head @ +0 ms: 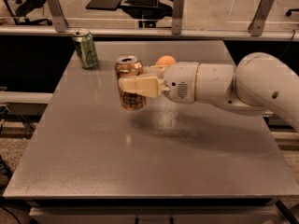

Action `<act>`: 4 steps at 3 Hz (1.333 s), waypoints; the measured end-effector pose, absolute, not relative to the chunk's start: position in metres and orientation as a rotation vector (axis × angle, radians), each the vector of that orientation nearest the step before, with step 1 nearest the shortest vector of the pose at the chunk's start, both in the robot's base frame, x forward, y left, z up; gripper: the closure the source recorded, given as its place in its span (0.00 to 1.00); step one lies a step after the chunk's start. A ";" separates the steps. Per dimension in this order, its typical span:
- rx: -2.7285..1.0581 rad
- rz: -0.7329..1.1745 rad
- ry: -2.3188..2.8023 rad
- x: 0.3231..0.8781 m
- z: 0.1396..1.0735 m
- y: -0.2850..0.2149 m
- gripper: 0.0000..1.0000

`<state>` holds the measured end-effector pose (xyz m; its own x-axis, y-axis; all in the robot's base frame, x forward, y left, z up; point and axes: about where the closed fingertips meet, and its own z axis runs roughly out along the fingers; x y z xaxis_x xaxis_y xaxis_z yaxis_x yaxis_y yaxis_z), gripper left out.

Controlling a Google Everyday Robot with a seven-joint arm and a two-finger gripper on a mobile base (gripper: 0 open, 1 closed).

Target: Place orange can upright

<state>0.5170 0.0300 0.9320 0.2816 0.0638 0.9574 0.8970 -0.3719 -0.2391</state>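
Note:
The orange can [130, 73] is a shiny copper can with dark markings and a silver top. It hangs nearly upright over the middle of the grey table [154, 167], its base a little above the surface. My gripper [132, 84] reaches in from the right and is shut on the can's middle, with one cream finger [140, 86] across its front. The white arm [233, 85] stretches off to the right edge.
A green can [86, 49] stands upright at the table's back left. A plain orange ball [165, 60] lies just behind my wrist. A rail with metal posts [177, 6] runs behind the table's far edge.

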 end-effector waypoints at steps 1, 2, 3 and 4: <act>-1.639 -1.263 -0.867 0.512 0.925 0.028 1.00; -1.615 -1.323 -0.845 0.508 0.923 0.026 1.00; -1.602 -1.348 -0.836 0.508 0.920 0.027 1.00; -1.599 -1.374 -0.830 0.506 0.914 0.031 1.00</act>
